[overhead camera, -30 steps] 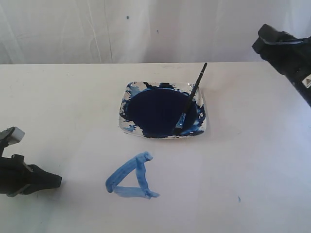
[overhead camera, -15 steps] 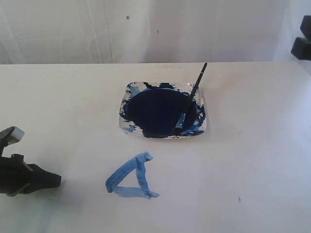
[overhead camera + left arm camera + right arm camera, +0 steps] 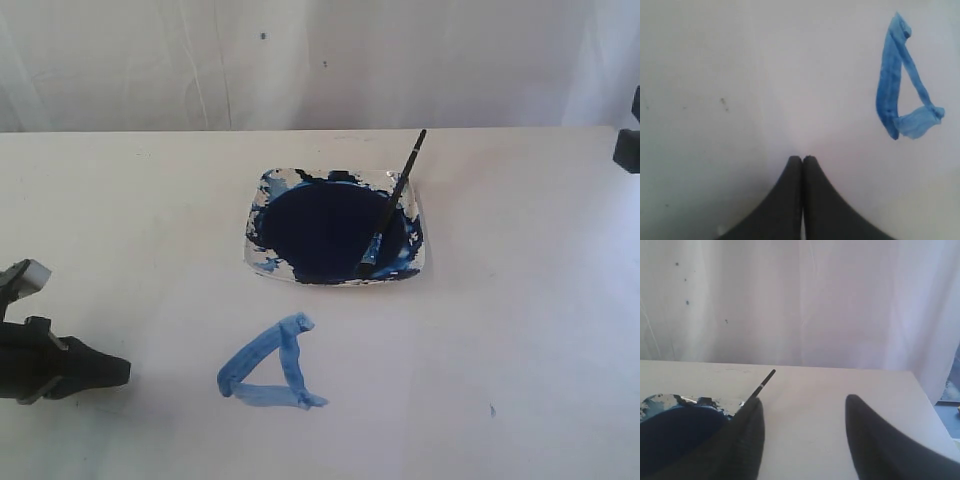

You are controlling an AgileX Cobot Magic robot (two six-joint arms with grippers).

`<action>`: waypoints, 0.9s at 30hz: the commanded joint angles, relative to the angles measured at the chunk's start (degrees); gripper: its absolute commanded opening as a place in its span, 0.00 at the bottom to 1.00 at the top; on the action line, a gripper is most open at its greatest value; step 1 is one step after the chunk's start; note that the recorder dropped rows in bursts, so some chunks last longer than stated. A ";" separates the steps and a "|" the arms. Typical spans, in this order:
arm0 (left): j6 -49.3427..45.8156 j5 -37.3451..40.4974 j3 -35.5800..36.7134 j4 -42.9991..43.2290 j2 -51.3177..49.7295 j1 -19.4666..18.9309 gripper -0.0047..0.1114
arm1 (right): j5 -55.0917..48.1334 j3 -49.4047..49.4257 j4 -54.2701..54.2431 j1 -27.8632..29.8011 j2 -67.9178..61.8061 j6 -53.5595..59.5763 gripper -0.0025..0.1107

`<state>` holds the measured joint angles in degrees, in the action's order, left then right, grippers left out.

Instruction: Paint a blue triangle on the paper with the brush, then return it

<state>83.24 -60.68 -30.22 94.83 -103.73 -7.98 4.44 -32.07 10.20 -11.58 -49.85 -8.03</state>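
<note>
The blue triangle point(image 3: 268, 366) is a light-blue outline on the white paper point(image 3: 360, 360), whose edges I cannot tell from the tabletop. The brush point(image 3: 393, 201) leans in the paint dish point(image 3: 416, 256), tip in the dark-blue paint and black handle pointing up over the far rim. My left gripper point(image 3: 118, 372) rests low at the left of the triangle point(image 3: 888, 90) and is shut point(image 3: 802, 158) with nothing in it. My right gripper point(image 3: 805, 400) is open and empty, off to the right of the dish point(image 3: 690, 400), with the brush handle's end point(image 3: 765, 379) past one finger.
A white curtain point(image 3: 320, 60) hangs behind the table's far edge. Only a dark piece of the right arm point(image 3: 628, 145) shows at the right border of the exterior view. The table's right edge point(image 3: 922, 390) lies close to the right gripper.
The right arm has pulled back to the right, almost out of the exterior view. The left gripper, the brush and the dish have not moved.
</note>
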 commanded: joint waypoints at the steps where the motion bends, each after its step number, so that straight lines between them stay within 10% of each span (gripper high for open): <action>1: 1.64 -7.76 0.38 -0.26 0.44 0.37 0.04 | 2.43 0.27 -0.11 0.11 0.38 -2.75 0.44; 12: 9.56 -9.28 -7.48 -1.37 11.78 -1.99 0.04 | 4.50 0.27 -0.21 0.11 0.38 -6.19 0.44; 27: 26.53 -6.72 -23.15 5.12 38.26 -16.73 0.04 | 5.11 0.27 -0.21 0.11 0.38 -7.66 0.44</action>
<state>108.09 -68.92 -51.28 99.10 -69.84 -22.61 9.06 -32.07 9.98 -11.58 -49.74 -15.40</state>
